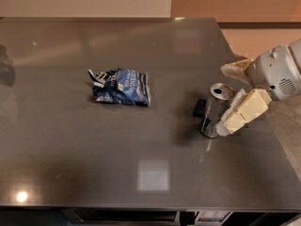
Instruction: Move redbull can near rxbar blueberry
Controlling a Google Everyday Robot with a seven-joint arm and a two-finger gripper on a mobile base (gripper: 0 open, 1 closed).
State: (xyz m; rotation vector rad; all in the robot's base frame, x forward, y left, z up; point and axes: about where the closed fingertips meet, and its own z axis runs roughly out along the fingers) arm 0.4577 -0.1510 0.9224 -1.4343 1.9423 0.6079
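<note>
The redbull can (212, 113) stands upright on the dark grey table (94, 164), right of the middle. Its silver top faces the camera. The rxbar blueberry (199, 107) lies flat right beside the can on its left; only a small dark end shows, the rest is hidden behind the can. My gripper (225, 99) comes in from the right edge and is open. One cream finger (244, 109) lies close against the can's right side. The other finger (233, 68) is well apart from the can, above it.
A wrinkly blue and white chip bag (120, 86) lies left of the middle of the table. The table's right edge (263, 121) runs just behind the gripper, with tan floor beyond it.
</note>
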